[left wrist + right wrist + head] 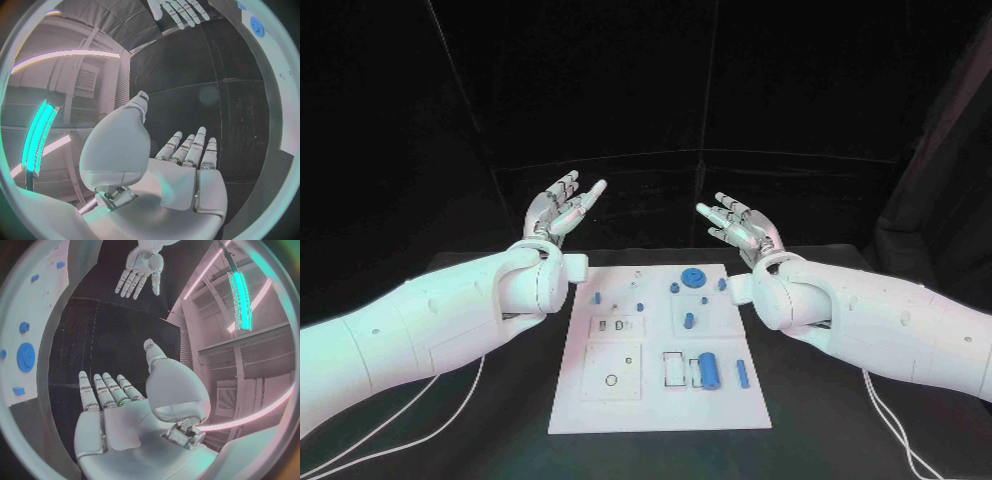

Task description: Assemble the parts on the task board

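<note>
Hovering: both arms raised past the far edge of the board, nothing held, no part touched.
Left robot hand (564, 207): at about 11 o'clock from the board centre, fingers apart and stretched out, palm bare; the left wrist view shows the same flat spread and nothing in it.
Task board (581, 405): white plate lying flat in the middle of the black tabletop (473, 420), between the two forearms, nearer the robot than either hand.
Parts, left half: small blue peg (596, 297) at 11 o'clock on the board; small ring outline at 7 o'clock, too small to tell what it is.
Parts, middle: blue round disc (691, 277) at 1 o'clock near the far edge; blue cylinder (708, 370) lying on its side at 5 o'clock, beside a white slot.
Parts, right half: thin blue bar (741, 374) just right of the cylinder, apart from it.
Right robot hand (737, 224): at about 1 o'clock, fingers apart and slightly curled, holding nothing; the right wrist view shows an open palm.
Stage (judged): start of task, no piece seated by a hand yet.
Risk 1: hands sit beyond the board, so reaching back could drag a forearm over the near parts and knock the cylinder rolling.
Risk 2: parts are small and close together, so wide spread fingers may nudge a neighbour while pinching one.
Risk 3: board looks loose on the tabletop, so a hard press could shift it.
</note>
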`<control>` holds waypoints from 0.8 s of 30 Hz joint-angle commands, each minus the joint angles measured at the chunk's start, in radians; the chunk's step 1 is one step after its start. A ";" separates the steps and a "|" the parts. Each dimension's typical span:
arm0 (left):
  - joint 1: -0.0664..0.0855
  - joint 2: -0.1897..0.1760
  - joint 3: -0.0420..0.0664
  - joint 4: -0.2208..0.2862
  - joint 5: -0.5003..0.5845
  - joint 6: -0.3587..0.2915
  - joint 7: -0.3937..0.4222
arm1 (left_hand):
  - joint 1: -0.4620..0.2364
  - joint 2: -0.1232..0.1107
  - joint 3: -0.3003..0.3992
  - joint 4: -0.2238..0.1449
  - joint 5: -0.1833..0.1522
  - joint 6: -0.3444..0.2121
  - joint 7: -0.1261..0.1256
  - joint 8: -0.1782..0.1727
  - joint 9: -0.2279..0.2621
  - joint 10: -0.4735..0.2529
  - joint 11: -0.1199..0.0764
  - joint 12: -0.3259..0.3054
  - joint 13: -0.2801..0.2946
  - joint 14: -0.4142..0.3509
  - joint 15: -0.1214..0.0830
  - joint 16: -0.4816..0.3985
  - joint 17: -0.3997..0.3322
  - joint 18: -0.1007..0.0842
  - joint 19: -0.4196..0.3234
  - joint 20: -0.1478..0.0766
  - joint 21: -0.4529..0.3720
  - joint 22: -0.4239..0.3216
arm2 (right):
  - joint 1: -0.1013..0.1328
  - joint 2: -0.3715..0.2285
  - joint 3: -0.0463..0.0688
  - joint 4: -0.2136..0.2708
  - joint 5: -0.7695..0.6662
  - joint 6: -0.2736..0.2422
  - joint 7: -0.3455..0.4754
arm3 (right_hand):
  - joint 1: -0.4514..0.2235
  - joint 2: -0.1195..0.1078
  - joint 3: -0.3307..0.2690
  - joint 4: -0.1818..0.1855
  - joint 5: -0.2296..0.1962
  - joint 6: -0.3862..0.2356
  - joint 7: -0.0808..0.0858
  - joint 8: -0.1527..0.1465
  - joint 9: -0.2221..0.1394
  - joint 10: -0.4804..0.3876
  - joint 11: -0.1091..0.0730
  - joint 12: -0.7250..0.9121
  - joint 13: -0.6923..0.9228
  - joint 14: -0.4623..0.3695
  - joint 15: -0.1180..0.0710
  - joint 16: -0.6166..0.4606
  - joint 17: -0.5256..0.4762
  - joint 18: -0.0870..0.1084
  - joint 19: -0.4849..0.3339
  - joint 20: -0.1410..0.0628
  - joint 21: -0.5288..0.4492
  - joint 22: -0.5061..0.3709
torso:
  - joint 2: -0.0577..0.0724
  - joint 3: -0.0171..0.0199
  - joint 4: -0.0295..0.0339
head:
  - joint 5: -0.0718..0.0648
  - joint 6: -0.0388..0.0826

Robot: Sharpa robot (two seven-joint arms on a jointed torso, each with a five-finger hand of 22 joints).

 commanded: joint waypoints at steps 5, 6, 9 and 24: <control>0.010 0.014 0.001 -0.031 0.020 0.126 0.060 | 0.039 -0.006 0.003 0.012 0.009 0.015 0.104 0.007 0.002 0.006 0.014 0.007 0.002 0.016 0.003 0.008 0.002 0.022 0.004 0.012 0.006 0.002 | 0.014 0.028 0.003 -0.065 -0.152 0.245 -0.092 | 0.028 0.004 -0.005 -0.003 0.007 0.011 0.108 0.007 0.002 0.015 0.002 0.007 0.001 0.012 0.001 0.006 0.001 0.020 0.010 0.004 0.007 0.001 | 0.000 -0.0002 -0.0001 | 0.000 0.000; 0.010 0.014 0.001 -0.031 0.020 0.126 0.060 | 0.039 -0.006 0.003 0.012 0.009 0.015 0.104 0.007 0.002 0.006 0.014 0.007 0.002 0.016 0.003 0.008 0.002 0.022 0.004 0.012 0.006 0.002 | 0.015 0.030 0.003 -0.070 -0.157 0.252 -0.095 | 0.030 0.004 -0.006 -0.005 0.007 0.012 0.108 0.007 0.002 0.016 0.002 0.007 0.002 0.013 0.001 0.006 0.002 0.020 0.011 0.003 0.007 0.002 | 0.000 -0.0002 -0.0001 | 0.000 0.000; 0.010 0.014 0.001 -0.031 0.020 0.126 0.060 | 0.039 -0.006 0.003 0.012 0.009 0.015 0.104 0.007 0.002 0.006 0.014 0.007 0.002 0.016 0.003 0.008 0.002 0.022 0.004 0.012 0.006 0.002 | 0.016 0.033 0.004 -0.075 -0.162 0.261 -0.098 | 0.035 0.005 -0.006 -0.008 0.007 0.016 0.109 0.008 0.002 0.020 0.003 0.007 0.002 0.016 0.002 0.006 0.002 0.020 0.013 0.003 0.007 0.002 | 0.000 -0.0002 -0.0001 | 0.000 0.000; 0.010 -0.004 -0.009 -0.035 0.032 0.142 0.053 | 0.045 0.022 0.024 0.010 0.004 0.090 0.131 0.019 0.010 0.092 0.042 0.018 0.010 0.137 0.015 0.042 0.020 0.015 0.068 0.013 0.031 0.017 | 0.016 0.020 0.004 -0.111 -0.251 0.192 -0.040 | 0.167 0.028 0.004 -0.111 -0.010 0.283 0.145 0.043 0.025 0.370 0.040 0.044 0.025 0.407 0.025 0.062 0.029 0.083 0.278 0.001 0.073 0.036 | -0.004 -0.0016 0.0022 | 0.004 -0.008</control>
